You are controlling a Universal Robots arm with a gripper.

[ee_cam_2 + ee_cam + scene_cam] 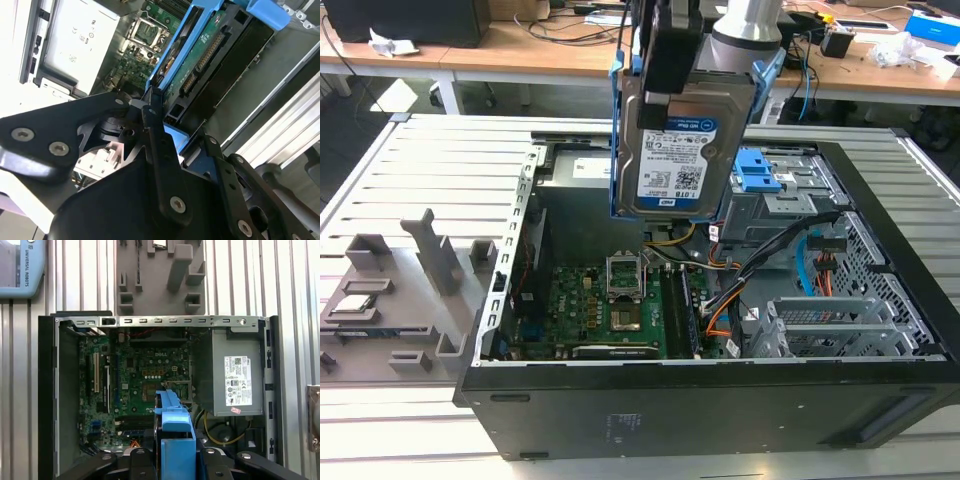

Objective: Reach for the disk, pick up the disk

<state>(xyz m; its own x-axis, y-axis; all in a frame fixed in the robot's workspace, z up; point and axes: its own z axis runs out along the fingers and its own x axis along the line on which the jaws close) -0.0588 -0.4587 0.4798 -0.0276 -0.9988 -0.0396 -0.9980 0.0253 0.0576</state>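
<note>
The disk (685, 150), a silver-grey hard drive with a white-and-blue label and a blue bracket along its sides, hangs upright in the air above the open computer case (700, 400). My gripper (678, 70) is shut on its upper end, and the disk touches nothing else. In the second wrist view the disk's green circuit-board side (207, 52) runs away from the black fingers (159, 145) clamped on the blue bracket. In the first wrist view the bracket's blue edge (175, 437) stands between the finger links (215, 465), over the motherboard (145, 375).
Inside the case lie the motherboard (610, 300), cables (760, 265), blue drive-bay clips (755, 170) and a grey power supply (230, 375). A grey fixture (395, 290) holding a small square chip sits on the slatted metal table (440, 160) at the exterior view's left. Desks stand behind.
</note>
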